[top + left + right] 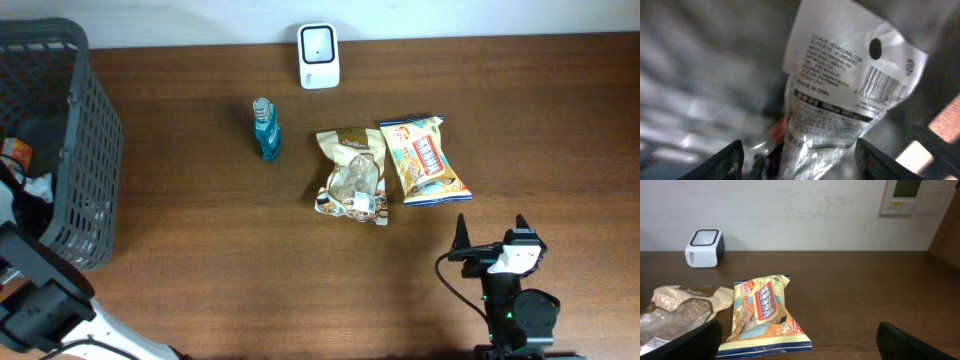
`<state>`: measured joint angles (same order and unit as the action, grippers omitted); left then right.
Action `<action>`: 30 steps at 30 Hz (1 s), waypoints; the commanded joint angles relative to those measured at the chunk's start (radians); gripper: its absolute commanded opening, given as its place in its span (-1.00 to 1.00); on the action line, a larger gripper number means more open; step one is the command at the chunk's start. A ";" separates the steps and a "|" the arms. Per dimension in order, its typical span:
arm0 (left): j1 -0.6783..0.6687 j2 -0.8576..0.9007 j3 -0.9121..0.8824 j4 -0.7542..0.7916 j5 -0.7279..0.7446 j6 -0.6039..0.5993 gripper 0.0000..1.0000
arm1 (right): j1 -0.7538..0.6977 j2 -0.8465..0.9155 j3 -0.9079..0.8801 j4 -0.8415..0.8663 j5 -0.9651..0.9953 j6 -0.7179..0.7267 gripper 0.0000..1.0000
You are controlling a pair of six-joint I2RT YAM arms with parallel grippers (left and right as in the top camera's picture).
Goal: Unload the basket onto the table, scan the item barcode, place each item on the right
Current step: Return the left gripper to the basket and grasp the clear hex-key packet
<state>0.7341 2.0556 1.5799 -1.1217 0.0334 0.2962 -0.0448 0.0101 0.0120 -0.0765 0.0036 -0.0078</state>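
The packet (840,100) has a white card with a hang hole (875,48). Left of the hole, small grey print reads "CHAVE HEXAGONAL COM SUPORTE - 8 UNIDADES" over finer lines too blurred to read. Further down-left of the hole stands "MADE IN CHINA". Just below the hole is the barcode (885,82); its digits begin 4550480, the rest smeared. The yellow bag (765,315) bears a red badge that seems to read "20%". Its other lettering is illegible.
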 commanded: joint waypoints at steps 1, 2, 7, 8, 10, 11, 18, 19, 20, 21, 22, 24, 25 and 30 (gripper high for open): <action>-0.003 0.010 -0.069 0.039 0.004 0.012 0.33 | 0.005 -0.006 -0.006 -0.006 0.008 -0.003 0.97; -0.003 0.010 -0.085 0.054 0.004 0.012 0.30 | 0.005 -0.006 -0.006 -0.006 0.008 -0.003 0.97; -0.003 0.010 -0.099 0.082 0.003 0.012 -0.02 | 0.005 -0.006 -0.006 -0.006 0.008 -0.003 0.96; -0.003 0.010 -0.099 0.085 0.003 0.012 -0.10 | 0.005 -0.006 -0.006 -0.006 0.008 -0.003 0.97; -0.003 0.010 -0.099 0.092 0.004 0.012 -0.24 | 0.005 -0.006 -0.006 -0.006 0.008 -0.003 0.97; -0.003 0.010 -0.098 0.097 0.003 0.012 -0.33 | 0.005 -0.006 -0.006 -0.006 0.008 -0.003 0.97; -0.003 0.010 -0.022 0.089 0.004 0.006 -0.41 | 0.005 -0.006 -0.006 -0.006 0.008 -0.003 0.97; -0.003 0.010 -0.003 0.085 0.005 0.003 -0.41 | 0.005 -0.006 -0.006 -0.006 0.008 -0.003 0.97; -0.003 0.009 0.018 0.078 0.005 0.003 -0.40 | 0.005 -0.006 -0.006 -0.006 0.008 -0.003 0.97; -0.003 0.009 0.053 0.064 0.005 0.001 -0.41 | 0.005 -0.006 -0.006 -0.006 0.008 -0.003 0.97; -0.003 0.009 0.087 0.054 0.004 -0.016 -0.41 | 0.005 -0.006 -0.006 -0.006 0.008 -0.003 0.97; -0.003 0.009 0.166 0.031 0.005 -0.051 -0.42 | 0.005 -0.006 -0.006 -0.006 0.008 -0.003 0.97; -0.003 0.009 0.211 0.020 0.005 -0.073 -0.43 | 0.005 -0.006 -0.006 -0.006 0.008 -0.003 0.97; -0.003 0.009 0.475 -0.060 0.095 -0.106 -0.43 | 0.005 -0.006 -0.006 -0.006 0.008 -0.003 0.97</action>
<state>0.7341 2.0560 1.8942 -1.1496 0.0380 0.2283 -0.0448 0.0101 0.0120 -0.0765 0.0036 -0.0086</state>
